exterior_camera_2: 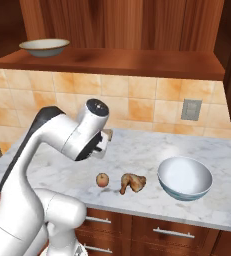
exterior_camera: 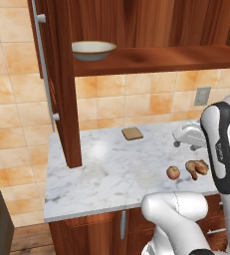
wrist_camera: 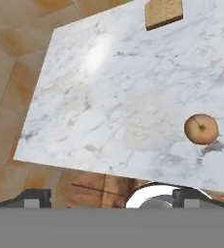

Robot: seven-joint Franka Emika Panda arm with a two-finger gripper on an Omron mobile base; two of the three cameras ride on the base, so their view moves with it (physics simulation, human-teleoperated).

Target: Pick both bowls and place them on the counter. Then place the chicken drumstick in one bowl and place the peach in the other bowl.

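The white bowl [exterior_camera_2: 185, 178] stands on the counter [exterior_camera_2: 152, 150], to the right of the drumstick [exterior_camera_2: 132, 182] and peach [exterior_camera_2: 102, 179], which lie near each other close to the front edge. The tan bowl [exterior_camera_2: 44, 47] sits on the wooden shelf [exterior_camera_2: 137, 62] above, at its left end, beside the open cabinet door [exterior_camera: 47, 74]. A bread slice [exterior_camera: 132, 133] lies further back on the counter.

The gripper [wrist_camera: 111, 196] hangs over the counter, jaws spread wide and holding nothing; the peach shows beneath it and to one side in the hand view.

Judgement: one bowl is placed; the tan bowl remains to be fetched, then both foods loaded.

Risks:
- The tan bowl is wide and shallow; a rim grasp may slip or tip it on the way down.
- The shelf edge and door crowd the approach; the arm could strike them.
- The peach is round and may roll off the front edge if nudged.
- The drumstick is lumpy; an off-centre pinch could twist it loose.
- Setting the tan bowl down on the food would scatter it.
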